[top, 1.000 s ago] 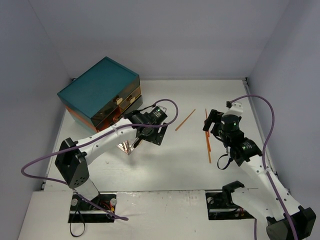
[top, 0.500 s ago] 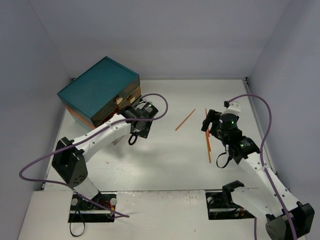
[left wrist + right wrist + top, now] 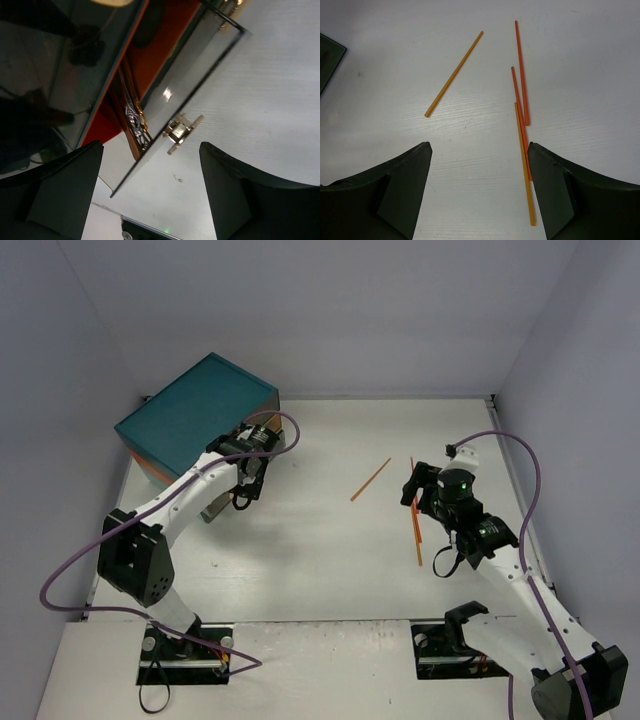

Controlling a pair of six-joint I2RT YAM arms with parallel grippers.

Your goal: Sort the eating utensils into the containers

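Left pincer is spread wide open and holding nothing. It's still moving, right in front of the teal chest in the far left corner of the surface. From the wrist cam, its fingers sit either side of a pulled-out drawer, with the pale knob between them but not touching either. My guess is it's lined up on the knob to work the drawer, though I can't tell if that means pull or push. A few ornate metal handles already lie inside, but I can't tell whether they're forks or spoons.

Right pincer is also open and empty, hovering near the right edge. Three orange chopsticks lie almost parallel and partly overlapping under its right finger. A lone yellow-orange chopstick sits apart, angled toward the middle of the surface. The wide spread makes sense for dropping over the bundle. Still, sticks lying flat and touching will probably be fiddly to pick up one at a time.
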